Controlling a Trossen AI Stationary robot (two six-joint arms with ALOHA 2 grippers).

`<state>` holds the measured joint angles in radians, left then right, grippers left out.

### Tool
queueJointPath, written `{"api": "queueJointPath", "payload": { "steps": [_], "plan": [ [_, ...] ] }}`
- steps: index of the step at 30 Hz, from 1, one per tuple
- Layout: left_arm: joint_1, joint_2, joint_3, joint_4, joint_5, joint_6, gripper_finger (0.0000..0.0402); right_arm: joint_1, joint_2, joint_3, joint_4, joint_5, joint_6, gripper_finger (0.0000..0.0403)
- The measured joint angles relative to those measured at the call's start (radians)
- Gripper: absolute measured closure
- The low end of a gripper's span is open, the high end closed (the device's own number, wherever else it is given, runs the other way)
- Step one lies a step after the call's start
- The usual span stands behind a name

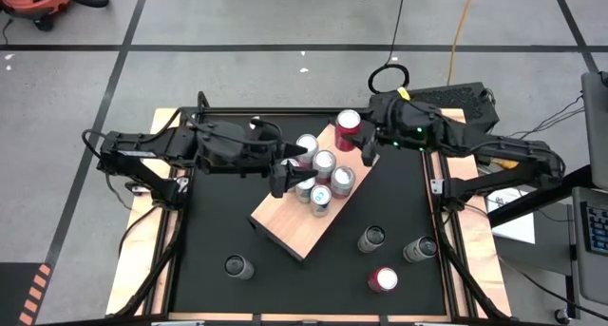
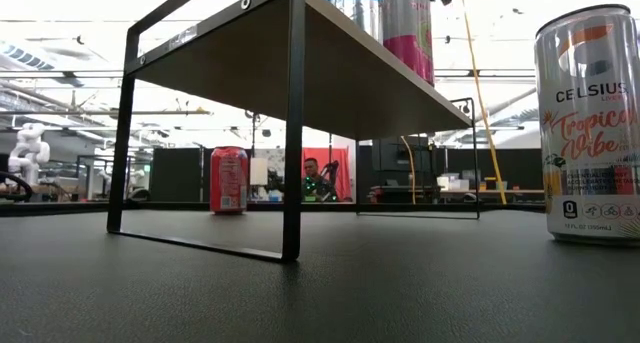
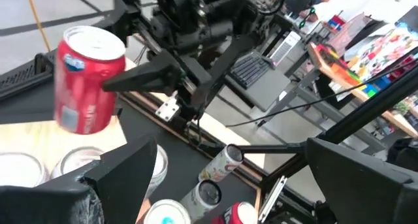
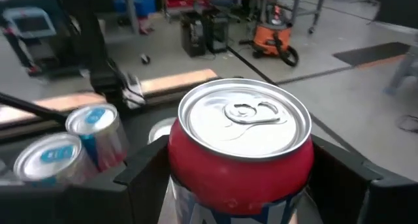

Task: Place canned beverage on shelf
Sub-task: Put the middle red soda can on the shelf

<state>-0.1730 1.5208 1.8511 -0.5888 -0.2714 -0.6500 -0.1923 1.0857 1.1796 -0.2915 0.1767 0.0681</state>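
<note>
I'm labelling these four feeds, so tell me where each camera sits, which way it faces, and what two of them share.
High view: overhead, looking straight down on the shelf; both arms show, left gripper open by the cans, right gripper around the red can.
Low view: at tabletop height, looking level under the shelf into the room; almost no arm shows.
Left wrist view: on the left arm, facing the right arm; own fingers below.
Right wrist view: on the right arm, looking down on the red can between its fingers.
Shared: both wrist views show the red can.
</note>
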Motion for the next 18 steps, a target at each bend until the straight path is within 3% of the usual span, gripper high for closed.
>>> {"api": "queueJointPath", "payload": {
  "steps": [18],
  "plan": [
    [0.000, 0.000, -0.001, -0.005, 0.000, -0.001, 0.0008, -0.219, 0.011, -0.292, 0.404, -0.214, 0.021, 0.0126]
  ]
}}
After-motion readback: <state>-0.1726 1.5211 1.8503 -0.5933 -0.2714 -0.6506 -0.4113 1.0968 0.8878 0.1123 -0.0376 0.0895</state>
